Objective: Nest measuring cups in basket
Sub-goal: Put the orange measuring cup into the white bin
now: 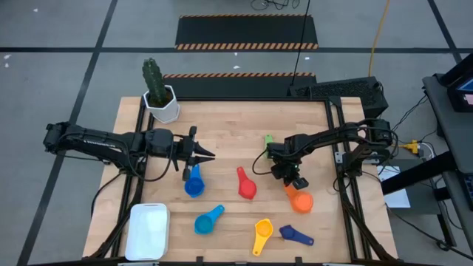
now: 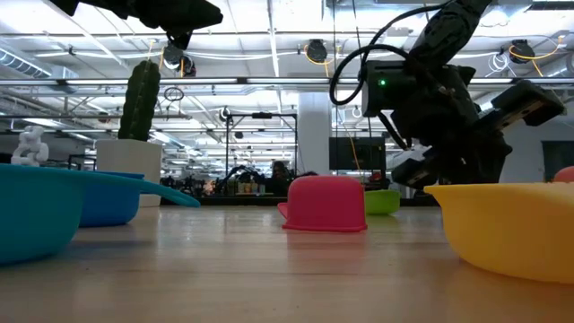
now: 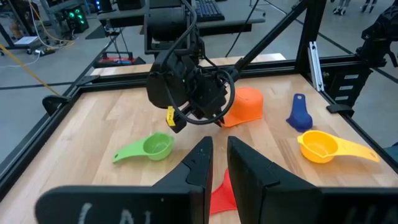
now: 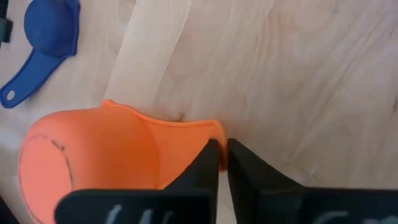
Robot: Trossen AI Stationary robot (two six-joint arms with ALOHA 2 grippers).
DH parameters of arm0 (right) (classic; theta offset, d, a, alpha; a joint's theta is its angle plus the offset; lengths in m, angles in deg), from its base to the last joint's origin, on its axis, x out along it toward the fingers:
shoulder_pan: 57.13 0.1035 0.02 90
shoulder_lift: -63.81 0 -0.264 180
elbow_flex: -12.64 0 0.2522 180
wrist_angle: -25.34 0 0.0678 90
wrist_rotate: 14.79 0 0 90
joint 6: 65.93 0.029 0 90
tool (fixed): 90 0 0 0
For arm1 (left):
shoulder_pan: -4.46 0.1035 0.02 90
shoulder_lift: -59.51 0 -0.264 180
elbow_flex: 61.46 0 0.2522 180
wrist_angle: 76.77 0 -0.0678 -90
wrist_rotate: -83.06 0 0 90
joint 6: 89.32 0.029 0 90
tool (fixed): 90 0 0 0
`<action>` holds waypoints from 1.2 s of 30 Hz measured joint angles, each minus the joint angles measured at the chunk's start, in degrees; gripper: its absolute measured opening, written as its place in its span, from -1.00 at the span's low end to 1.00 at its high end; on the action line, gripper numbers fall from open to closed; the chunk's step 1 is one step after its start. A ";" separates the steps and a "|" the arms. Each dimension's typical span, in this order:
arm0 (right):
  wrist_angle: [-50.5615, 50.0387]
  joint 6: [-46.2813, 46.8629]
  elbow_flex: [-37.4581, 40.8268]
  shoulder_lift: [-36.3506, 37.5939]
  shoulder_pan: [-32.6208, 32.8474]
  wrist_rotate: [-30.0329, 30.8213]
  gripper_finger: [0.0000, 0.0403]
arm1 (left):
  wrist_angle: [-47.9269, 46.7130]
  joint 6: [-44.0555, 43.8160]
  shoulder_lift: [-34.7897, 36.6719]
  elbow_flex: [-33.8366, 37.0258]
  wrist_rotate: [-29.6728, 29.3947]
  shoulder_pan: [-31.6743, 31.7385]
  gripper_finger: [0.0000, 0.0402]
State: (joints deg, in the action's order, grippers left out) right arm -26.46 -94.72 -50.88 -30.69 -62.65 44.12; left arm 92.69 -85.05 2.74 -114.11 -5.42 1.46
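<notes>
My right gripper [image 1: 294,182] is shut at the handle of the orange measuring cup [image 1: 300,201], right of the table's middle. My left gripper [image 1: 209,155] is slightly open and hovers high over the table, just beyond a blue cup [image 1: 194,184]. Lying loose on the wood are a red cup [image 1: 247,185], a light blue cup [image 1: 208,220], a yellow cup [image 1: 262,235], a dark blue cup [image 1: 295,236] and a green cup [image 1: 268,139]. The white basket [image 1: 148,231] sits at the near left corner. My right gripper has its fingertips [image 4: 210,157] at the free end of the orange cup's handle [image 4: 198,129], coming from above and slanting down. The fingers themselves hide how much of the handle lies between them. The cup's body [image 3: 247,106] rests on the table.
A white hexagonal pot with a cactus [image 1: 160,100] stands at the far left corner. Black frame rails [image 1: 341,148] run along both table sides. Bare wood lies between the basket and the light blue cup, and across the far middle.
</notes>
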 joint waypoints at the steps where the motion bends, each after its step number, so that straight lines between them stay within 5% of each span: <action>1: -0.20 -0.11 -0.14 0.00 0.00 0.00 -0.97 | 0.00 0.00 0.00 0.01 0.00 0.00 -0.75; 18: -15.52 -0.41 -14.05 0.46 0.00 1.18 -1.00 | 1.73 0.87 0.02 0.01 0.00 0.02 -0.75; 24: -16.73 1.91 -18.35 6.07 0.00 1.76 -1.00 | 3.95 1.68 0.04 0.04 0.00 0.02 -0.75; 29: -13.42 7.24 -18.49 15.88 0.02 7.84 -1.00 | 5.09 2.75 0.04 0.04 -0.02 0.02 -0.75; 36: -5.50 13.90 -18.49 26.30 4.70 24.26 -1.00 | 9.29 3.15 0.04 0.06 -0.02 0.02 -0.75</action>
State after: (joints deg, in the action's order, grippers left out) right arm -31.96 -80.82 -69.37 -4.39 -57.95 68.38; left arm 101.99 -81.90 2.78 -114.05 -5.44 1.48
